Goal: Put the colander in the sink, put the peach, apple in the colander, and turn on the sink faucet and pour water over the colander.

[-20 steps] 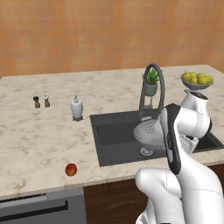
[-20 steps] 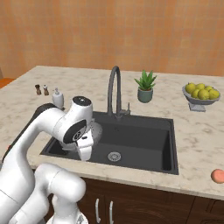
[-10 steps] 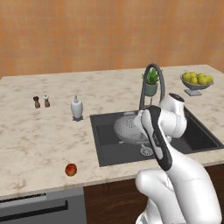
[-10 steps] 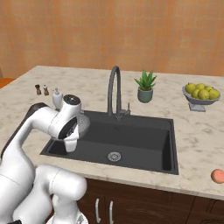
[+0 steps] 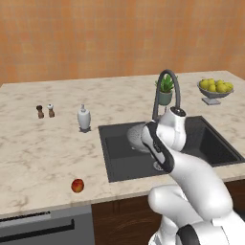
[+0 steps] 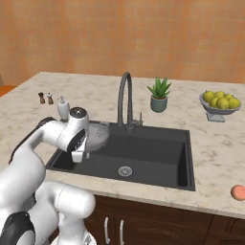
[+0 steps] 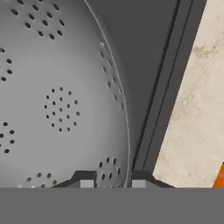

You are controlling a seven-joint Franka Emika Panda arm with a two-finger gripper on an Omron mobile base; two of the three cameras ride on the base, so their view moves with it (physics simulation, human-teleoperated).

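Holding the colander point(image 7: 57, 100) by its rim, my claw point(image 7: 112, 183) is clamped on it over the left end of the sink point(image 6: 158, 153).

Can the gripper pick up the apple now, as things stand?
Probably not yet. The gripper is shut on the colander rim, over the sink. The apple lies free on the counter's front edge, nothing around it.

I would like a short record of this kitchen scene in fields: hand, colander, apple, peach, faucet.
hand: shut on the colander rim
colander: held tilted over the left part of the sink
apple: on the counter, front left of the sink
peach: on the counter, right of the sink
faucet: no water visible
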